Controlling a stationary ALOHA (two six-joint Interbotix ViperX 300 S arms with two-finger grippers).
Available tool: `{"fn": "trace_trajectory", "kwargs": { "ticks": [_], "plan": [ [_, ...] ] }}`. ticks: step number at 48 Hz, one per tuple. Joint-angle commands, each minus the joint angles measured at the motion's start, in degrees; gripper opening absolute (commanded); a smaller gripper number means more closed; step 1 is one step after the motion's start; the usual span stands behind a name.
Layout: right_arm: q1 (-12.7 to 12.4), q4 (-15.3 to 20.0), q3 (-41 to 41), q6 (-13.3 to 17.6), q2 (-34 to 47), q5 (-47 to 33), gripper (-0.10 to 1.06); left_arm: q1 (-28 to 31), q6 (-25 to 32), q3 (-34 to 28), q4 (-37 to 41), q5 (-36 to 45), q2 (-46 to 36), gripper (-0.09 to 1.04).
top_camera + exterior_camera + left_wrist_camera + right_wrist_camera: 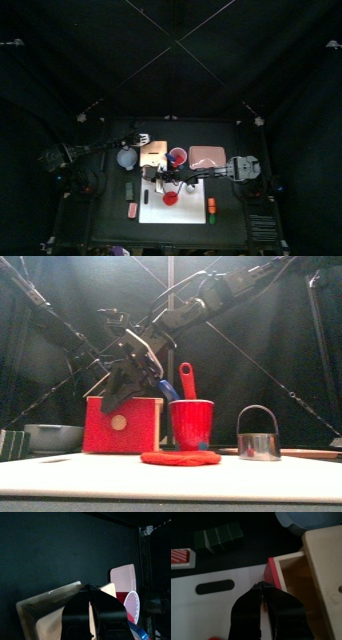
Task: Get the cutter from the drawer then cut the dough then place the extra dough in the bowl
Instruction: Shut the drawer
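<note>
The metal cutter [258, 443] stands on the white board [80, 478], right of the dough [181, 457]. It looks light, stiff and slippery, so grip the wire handle [257, 409]. The left tool [85, 586] and right tool [261, 584] both look clenched, empty.

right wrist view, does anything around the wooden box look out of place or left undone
The red drawer front stands pulled out from the wooden box, left open; the part of its inside in view looks empty. Nothing looks spilled or damaged.
</note>
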Motion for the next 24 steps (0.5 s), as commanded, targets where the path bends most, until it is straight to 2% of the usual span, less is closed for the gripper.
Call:
{"fn": "trace_trajectory", "kwargs": {
  "ticks": [1, 24],
  "plan": [
    [-1.49, -0.62, -2.72, 0.09, -0.18, 0.79, 0.45, -0.09, 0.09, -0.26, 0.18, 0.26, -0.18, 0.29],
    [-3.78, -4.22, -8.44, 0.09, 3.34, 3.43, 0.45, -0.09, 0.0, 0.09, 0.0, 0.26, -0.09, 0.29]
  ]
}}
